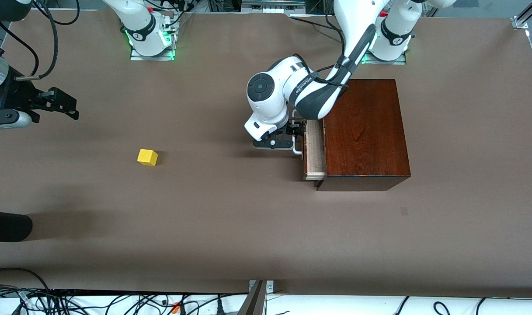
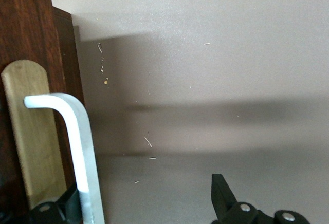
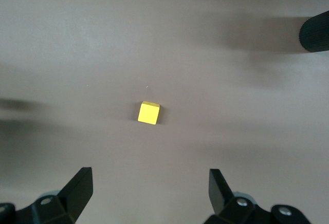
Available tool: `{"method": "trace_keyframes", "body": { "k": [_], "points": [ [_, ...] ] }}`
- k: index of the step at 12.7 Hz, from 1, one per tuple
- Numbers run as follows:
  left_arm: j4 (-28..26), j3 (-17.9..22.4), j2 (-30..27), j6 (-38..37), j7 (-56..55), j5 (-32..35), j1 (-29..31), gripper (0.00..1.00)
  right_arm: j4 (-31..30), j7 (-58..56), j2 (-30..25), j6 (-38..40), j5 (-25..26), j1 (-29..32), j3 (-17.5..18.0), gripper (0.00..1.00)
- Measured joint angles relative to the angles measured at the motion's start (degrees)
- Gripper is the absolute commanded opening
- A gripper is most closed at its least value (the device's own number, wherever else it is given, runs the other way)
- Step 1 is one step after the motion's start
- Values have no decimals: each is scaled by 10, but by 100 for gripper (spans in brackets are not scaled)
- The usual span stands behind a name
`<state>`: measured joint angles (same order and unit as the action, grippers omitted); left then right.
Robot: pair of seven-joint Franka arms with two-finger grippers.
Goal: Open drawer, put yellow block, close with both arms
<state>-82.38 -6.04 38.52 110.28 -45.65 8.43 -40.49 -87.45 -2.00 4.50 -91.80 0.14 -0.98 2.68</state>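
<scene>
Risk noted: the left pincer [image 1: 294,130], spread around the white handle [image 1: 297,151] of the barely open drawer [image 1: 314,151] right of centre, may slip off, while the spread right pincer [image 1: 60,105] waits, yellow block [image 1: 147,157] lower-left on the surface [image 1: 231,227].

Both arms were seen to be built of glossy white shells joined by dark grey sections. The left arm [image 1: 292,87] carried a round dark grey joint cap, small white lettering, and a black cable clipped along its upper link. Each base [image 1: 150,33] was ringed in black and lit green beside the counter's [image 1: 204,218] edge. The black fingers [image 3: 77,188] were mounted on black bodies fixed with silver screws.
</scene>
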Motion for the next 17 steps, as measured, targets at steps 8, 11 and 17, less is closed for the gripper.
{"method": "trace_keyframes", "body": {
  "k": [8,11,17],
  "points": [
    [37,-31,2,-49,-3,16,-13,100,0,0,0,0,0,1,-1,100],
    [56,-34,1,-71,-4,16,-28,100,0,0,0,0,0,1,-1,100],
    [135,-22,-74,-188,92,16,11,100,0,0,1,-3,0,2,-3,100]
  ]
}}
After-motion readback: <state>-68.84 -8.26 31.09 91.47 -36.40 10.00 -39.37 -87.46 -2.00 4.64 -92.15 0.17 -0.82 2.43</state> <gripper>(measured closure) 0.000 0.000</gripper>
